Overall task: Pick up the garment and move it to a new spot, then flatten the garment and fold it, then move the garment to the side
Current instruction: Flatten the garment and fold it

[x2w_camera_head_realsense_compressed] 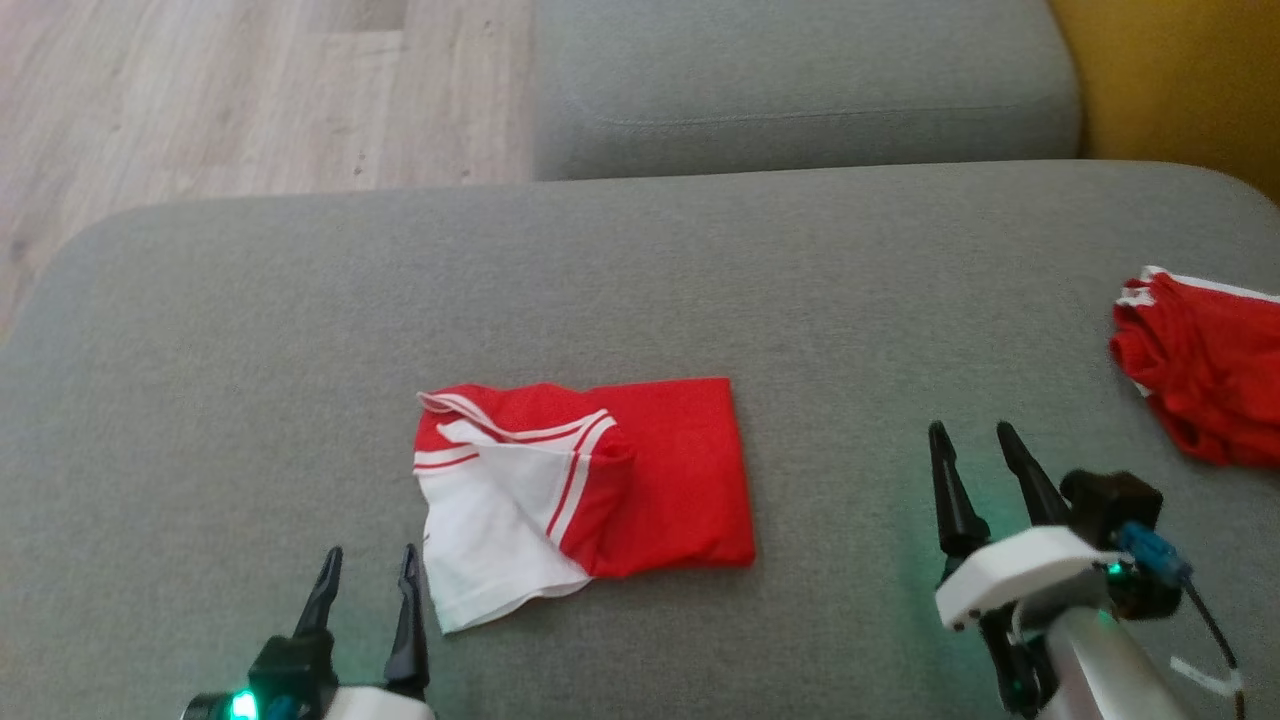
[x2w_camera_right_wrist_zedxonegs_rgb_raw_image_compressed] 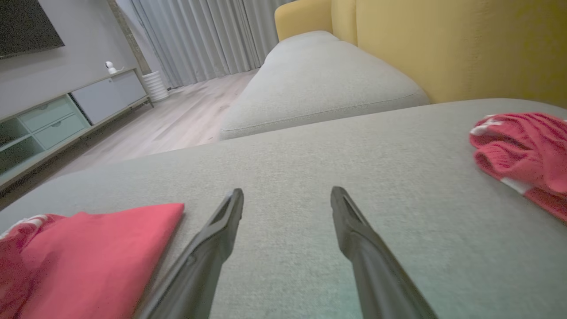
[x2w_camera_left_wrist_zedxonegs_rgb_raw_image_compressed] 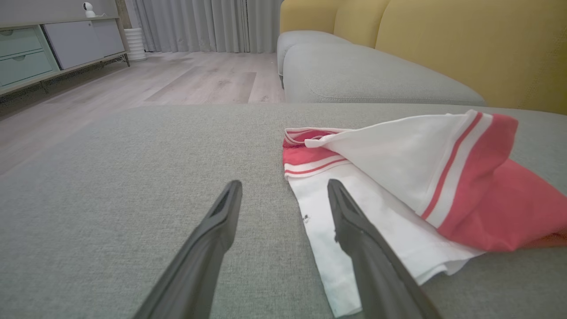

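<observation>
The folded red-and-white garment [x2w_camera_head_realsense_compressed: 585,485] lies at the centre of the grey sofa cushion [x2w_camera_head_realsense_compressed: 700,270], its white sleeve part toward 8 o'clock and its plain red cloth toward 3 o'clock. At 7 o'clock in the head view, the left pincer [x2w_camera_head_realsense_compressed: 371,550] is released, its fingers spread and empty, one of them just beside the garment's white lower corner. The right pincer [x2w_camera_head_realsense_compressed: 971,430], at 4 o'clock and well apart from the garment, is likewise released over bare cushion, nothing between its fingers. A second red garment [x2w_camera_head_realsense_compressed: 1205,375] lies crumpled at 3 o'clock. Pale wood floor [x2w_camera_head_realsense_compressed: 250,90] shows at 11 o'clock.
</observation>
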{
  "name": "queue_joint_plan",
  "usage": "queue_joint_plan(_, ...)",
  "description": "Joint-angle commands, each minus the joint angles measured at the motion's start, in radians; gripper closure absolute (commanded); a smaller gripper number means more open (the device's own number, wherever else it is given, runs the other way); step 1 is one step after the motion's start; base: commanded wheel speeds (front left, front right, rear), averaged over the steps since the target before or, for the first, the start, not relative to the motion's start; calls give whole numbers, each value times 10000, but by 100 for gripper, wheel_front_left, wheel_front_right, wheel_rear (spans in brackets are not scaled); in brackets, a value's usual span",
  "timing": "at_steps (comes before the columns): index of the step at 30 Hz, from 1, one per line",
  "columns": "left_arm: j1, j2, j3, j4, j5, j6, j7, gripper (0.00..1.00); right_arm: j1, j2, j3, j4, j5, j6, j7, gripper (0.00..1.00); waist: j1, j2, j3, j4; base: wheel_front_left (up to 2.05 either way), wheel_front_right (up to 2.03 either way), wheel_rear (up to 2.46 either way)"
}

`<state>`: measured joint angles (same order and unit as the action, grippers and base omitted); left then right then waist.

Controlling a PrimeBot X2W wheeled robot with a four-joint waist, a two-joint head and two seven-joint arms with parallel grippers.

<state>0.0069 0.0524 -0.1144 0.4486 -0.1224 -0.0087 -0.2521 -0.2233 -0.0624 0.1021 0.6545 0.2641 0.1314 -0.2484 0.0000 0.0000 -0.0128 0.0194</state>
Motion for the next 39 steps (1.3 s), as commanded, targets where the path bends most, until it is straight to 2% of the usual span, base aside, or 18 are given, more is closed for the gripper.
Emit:
queue_joint_plan(1, -88, 40, 443, -358, 45, 48, -97, 0, -66, 108, 60, -438, -293, -7, -132, 0, 0, 0, -125, -218, 0, 0, 0)
queue_joint_plan(10, 246, 10, 483, -467, 279, 7, -97, 0, 652, 119, -314, -784, -732, -7, -133, 0, 0, 0, -204, -263, 0, 0, 0)
queue_joint_plan(17, 171, -11, 212, -400, 322, -112, -97, 0, 447, 120, -210, -716, -728, -7, -133, 0, 0, 0, -116, 138, 0, 0, 0)
queue_joint_plan(18, 165, -12, 148, -417, 332, -135, -97, 0, 402, 120, -117, -666, -691, -7, -133, 24, 0, 0, -85, 247, 0, 0, 0)
queue_joint_plan(19, 164, -14, 101, -405, 313, -150, -97, 0, 347, 120, 1, -605, -657, -7, -133, 78, 0, 0, -47, 379, 0, 0, 0)
queue_joint_plan(20, 154, -16, 47, -386, 288, -166, -97, 0, 282, 121, 121, -515, -610, -7, -133, 100, 0, 0, -3, 540, 0, 0, 0)
queue_joint_plan(31, -116, -21, -671, -263, 82, -270, -97, 0, -1342, 121, 2708, 851, 629, -7, 105, 100, 0, 0, 548, 2814, 0, 0, 0)
queue_joint_plan(35, -137, -21, -668, -241, 50, -266, -97, 0, -1712, 121, 3931, 1012, 1213, -7, 191, 100, 0, 0, 645, 3286, 0, 0, 0)
queue_joint_plan(39, -141, -21, -660, -201, 26, -223, -97, 0, -1947, 121, 5836, 579, 1964, -7, 383, 100, 0, 0, 656, 3436, 0, 0, 0)
